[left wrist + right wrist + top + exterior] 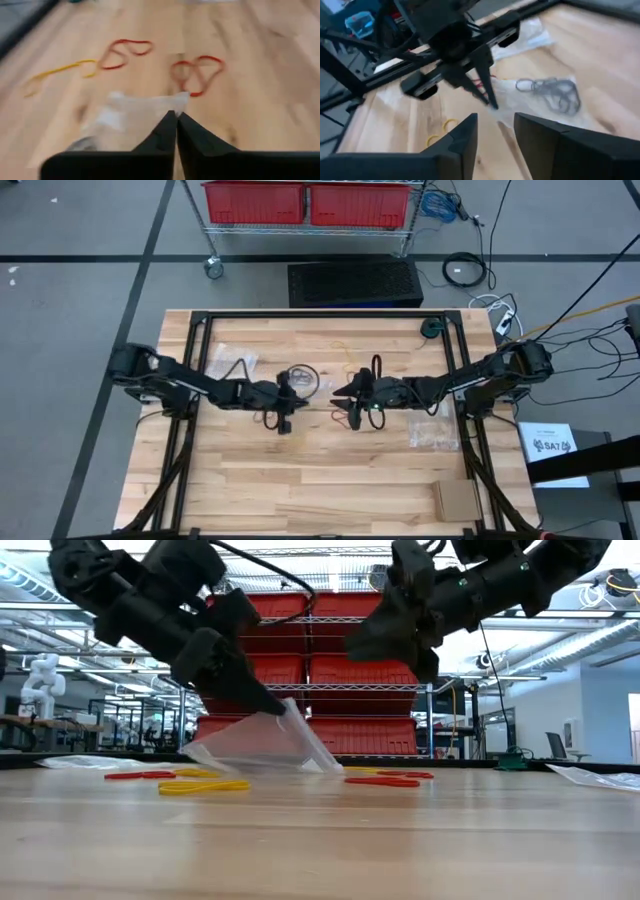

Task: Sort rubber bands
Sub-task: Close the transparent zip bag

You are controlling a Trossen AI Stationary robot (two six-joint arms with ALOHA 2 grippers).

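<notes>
Bare desk [320,840] filled the foreground of the low view, and beyond it yellow bands [203,785] and red bands [382,780] were seen lying flat on the wood. Just behind them a clear bag [262,745] was held tilted, one corner lifted and its lower edge touching the desk.

That corner was pinched by the left tool [176,127], its fingers brought together on the plastic with almost no gap. In the right wrist view a cluster of black bands [555,94] could be made out through the bag. From the left wrist, two red loops [196,74] and a yellow-tan one [60,75] were seen loose on the desk beyond the bag. In the overhead picture the bag lay at about 11 o'clock from the desk's middle, with the loose bands between the two arms.

The right tool [495,132] was held above the desk at about 3 o'clock from the bag, its fingers partly apart and nothing between them.

The step in hand was judged to be bagging: the bag was being presented by one arm so that bands of one colour could be dropped in by the other. For the next move, the held bag would have to be reached by the right tool, which called for a careful approach and a fine pinch on thin, floppy plastic, while the bag's mouth was kept raised.
</notes>
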